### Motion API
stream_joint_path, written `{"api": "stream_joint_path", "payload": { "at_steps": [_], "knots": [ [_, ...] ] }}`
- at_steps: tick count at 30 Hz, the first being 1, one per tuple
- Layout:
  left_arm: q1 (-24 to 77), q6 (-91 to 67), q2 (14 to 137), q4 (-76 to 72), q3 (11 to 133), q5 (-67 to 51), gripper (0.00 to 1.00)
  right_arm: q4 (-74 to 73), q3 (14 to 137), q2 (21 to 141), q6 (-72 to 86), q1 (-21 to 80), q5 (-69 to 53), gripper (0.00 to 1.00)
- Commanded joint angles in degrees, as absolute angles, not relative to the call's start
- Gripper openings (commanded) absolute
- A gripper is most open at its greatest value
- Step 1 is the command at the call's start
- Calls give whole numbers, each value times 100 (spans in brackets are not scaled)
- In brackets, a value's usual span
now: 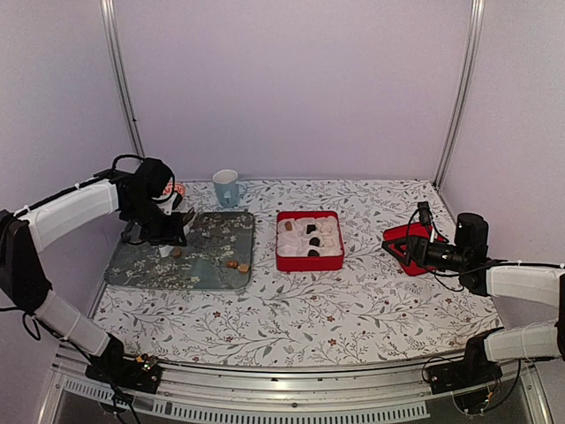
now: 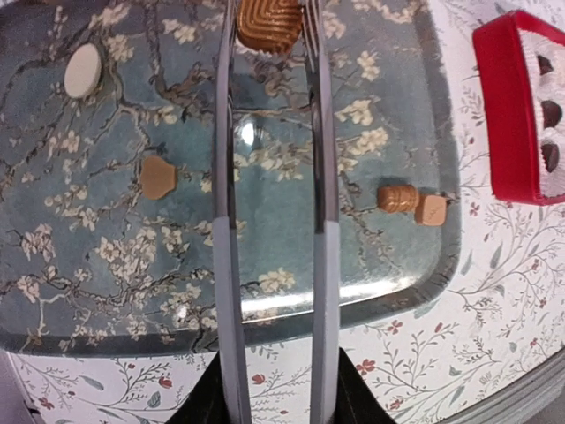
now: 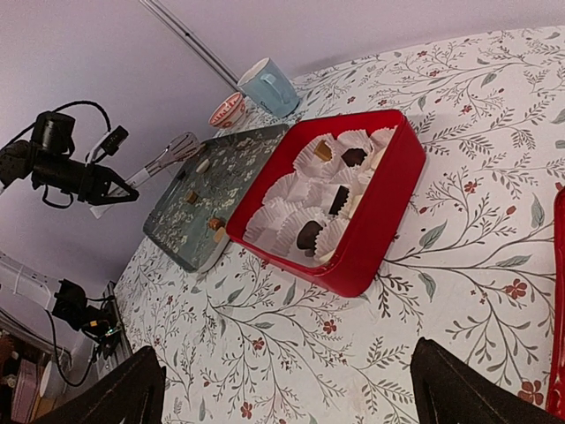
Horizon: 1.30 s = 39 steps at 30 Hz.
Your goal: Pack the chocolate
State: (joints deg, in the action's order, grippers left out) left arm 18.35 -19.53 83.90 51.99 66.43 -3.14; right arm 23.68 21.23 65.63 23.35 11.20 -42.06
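The chocolate is small lumps on a blue-grey flowered tray [image 1: 212,265]. In the left wrist view a whitish oval [image 2: 83,70], a flat tan piece [image 2: 158,177], a brown barrel [image 2: 396,196] and a tan square [image 2: 431,209] lie loose on it. My left gripper [image 1: 174,240] is up in the air over the tray, its long fingers [image 2: 320,177] shut on a ribbed tan chocolate [image 2: 269,25]. The red square box [image 1: 309,261] holds white paper cups, several with dark pieces [image 3: 309,235]. My right gripper [image 3: 300,397] is open and empty, right of the box.
A red lid [image 1: 408,240] lies on the flowered cloth by my right gripper. A light blue mug [image 1: 226,187] and a small red-and-white bowl [image 3: 228,109] stand behind the tray. Walls close in the back and both sides.
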Motion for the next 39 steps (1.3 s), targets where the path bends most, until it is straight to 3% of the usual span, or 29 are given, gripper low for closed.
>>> {"api": "stream_joint_path", "payload": {
  "at_steps": [1, 20, 39],
  "knots": [
    [2397, -2079, 8435, 5106, 7278, -240, 21, 2586, 2128, 6530, 2423, 1134, -4199, 99],
    [4355, -2017, 10102, 5027, 8907, -420, 21, 2596, 2110, 6567, 2387, 1133, -4293, 99],
    [4626, -1833, 10972, 5182, 9413, -148, 23, 2621, 2095, 6617, 2388, 1134, -4335, 99]
  ]
}}
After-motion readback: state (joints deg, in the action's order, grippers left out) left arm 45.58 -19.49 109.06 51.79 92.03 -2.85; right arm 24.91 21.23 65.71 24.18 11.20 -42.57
